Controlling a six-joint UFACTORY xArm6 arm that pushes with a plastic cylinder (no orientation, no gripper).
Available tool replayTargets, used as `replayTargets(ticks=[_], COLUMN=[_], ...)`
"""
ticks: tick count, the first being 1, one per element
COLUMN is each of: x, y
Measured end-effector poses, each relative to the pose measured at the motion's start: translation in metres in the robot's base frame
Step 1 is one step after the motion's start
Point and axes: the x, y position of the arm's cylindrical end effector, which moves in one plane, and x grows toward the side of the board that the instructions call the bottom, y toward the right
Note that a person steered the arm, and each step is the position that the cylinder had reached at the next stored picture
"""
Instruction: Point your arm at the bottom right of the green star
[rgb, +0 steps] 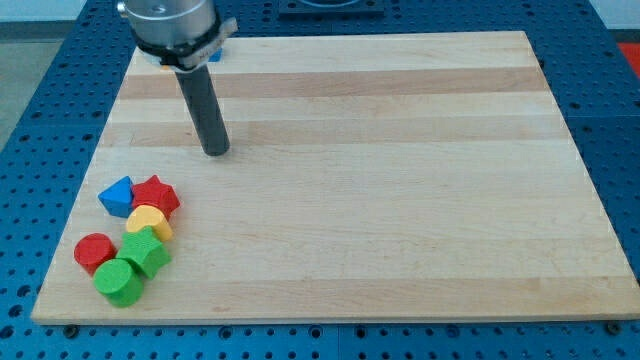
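While arm hides a blue block (217, 55), my tip (215, 151) sits above green star (146, 251).

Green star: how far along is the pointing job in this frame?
Done: nothing that shows; my tip rests on bare board, well toward the view's top from the block cluster. In hand: no approach can be judged from one frame. Left: bring the tip down to the bottom right of the green star, which sits packed between the yellow block, red cylinder and green cylinder.
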Motion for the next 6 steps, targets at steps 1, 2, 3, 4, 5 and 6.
replayTargets(ticks=[1,2,3,4,5,6], x=[0.029,0.059,0.087,0.118,0.149,0.178], y=[0.017,0.027,0.031,0.031,0.031,0.024])
